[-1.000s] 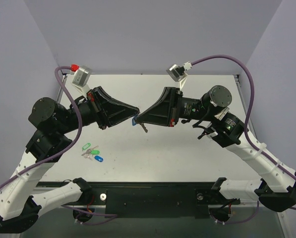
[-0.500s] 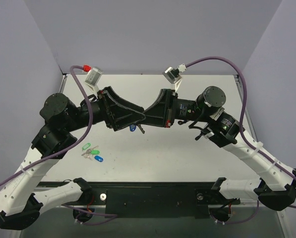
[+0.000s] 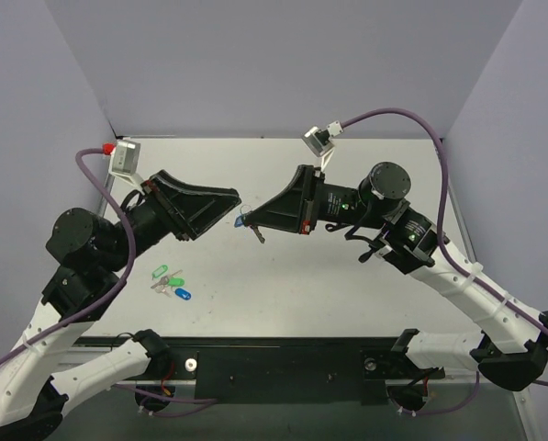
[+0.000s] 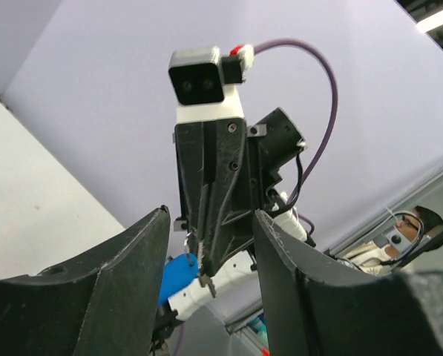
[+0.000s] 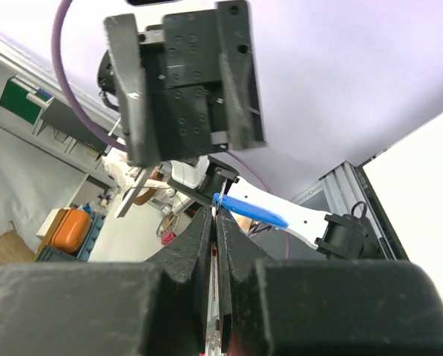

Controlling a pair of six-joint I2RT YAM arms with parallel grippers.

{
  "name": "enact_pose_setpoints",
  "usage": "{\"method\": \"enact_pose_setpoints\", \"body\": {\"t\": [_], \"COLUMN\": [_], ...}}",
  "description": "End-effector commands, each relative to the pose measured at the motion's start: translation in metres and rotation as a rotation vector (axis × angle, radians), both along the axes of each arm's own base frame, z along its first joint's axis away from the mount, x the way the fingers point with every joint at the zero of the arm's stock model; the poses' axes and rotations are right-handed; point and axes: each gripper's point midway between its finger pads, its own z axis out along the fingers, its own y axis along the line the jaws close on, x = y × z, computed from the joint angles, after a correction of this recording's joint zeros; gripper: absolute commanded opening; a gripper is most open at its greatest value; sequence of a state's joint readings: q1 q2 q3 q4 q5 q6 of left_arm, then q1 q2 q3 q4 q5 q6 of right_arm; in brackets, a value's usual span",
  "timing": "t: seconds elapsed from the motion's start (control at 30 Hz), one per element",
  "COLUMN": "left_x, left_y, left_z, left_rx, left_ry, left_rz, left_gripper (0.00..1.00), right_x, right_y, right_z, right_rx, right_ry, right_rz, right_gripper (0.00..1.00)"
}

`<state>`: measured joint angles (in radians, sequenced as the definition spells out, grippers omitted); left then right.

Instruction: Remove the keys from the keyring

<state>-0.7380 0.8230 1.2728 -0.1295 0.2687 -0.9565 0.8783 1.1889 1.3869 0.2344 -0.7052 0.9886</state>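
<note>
The white counter [image 3: 365, 285] carries a bunch of tags [image 3: 170, 282] at 8 o'clock from its middle. Above it, at 10 o'clock, the left tool [image 4: 210, 215] has its fingers wide apart. Facing it, the right tool [image 3: 251, 219] is pressed together on the keyring [image 3: 241, 220], whose blue tag sticks out toward 9 o'clock. The key [image 3: 258, 235] hangs at 5 o'clock of that tip.

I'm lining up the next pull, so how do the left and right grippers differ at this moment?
The left gripper is open with nothing between its fingers; the right gripper is shut on the keyring. The left gripper stands apart from the keyring, while the right gripper has it and the key hanging at its tip. What they share is pose: tips facing each other, close together.
</note>
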Motion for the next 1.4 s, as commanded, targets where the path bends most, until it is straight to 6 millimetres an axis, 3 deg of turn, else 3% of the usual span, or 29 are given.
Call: {"method": "enact_pose_setpoints", "body": {"t": [0.0, 0.17, 0.37, 1.37], "left_x": [0.004, 0.007, 0.009, 0.009], "left_y": [0.018, 0.021, 0.032, -0.003], "left_z": [0.028, 0.030, 0.029, 0.012], "left_rx": [-0.075, -0.109, -0.277, -0.216], "left_ry": [-0.068, -0.065, -0.040, -0.014], "left_rz": [0.094, 0.113, 0.129, -0.017], "left_gripper": [0.58, 0.61, 0.62, 0.34], "right_x": [-0.002, 0.004, 0.008, 0.011], "right_y": [-0.012, -0.016, -0.021, -0.011], "right_z": [0.021, 0.028, 0.034, 0.039], "right_rx": [0.076, 0.103, 0.145, 0.149], "right_ry": [-0.079, -0.098, -0.113, -0.101], "right_rz": [-0.053, -0.101, -0.146, -0.119], "right_gripper": [0.00, 0.00, 0.00, 0.00]}}
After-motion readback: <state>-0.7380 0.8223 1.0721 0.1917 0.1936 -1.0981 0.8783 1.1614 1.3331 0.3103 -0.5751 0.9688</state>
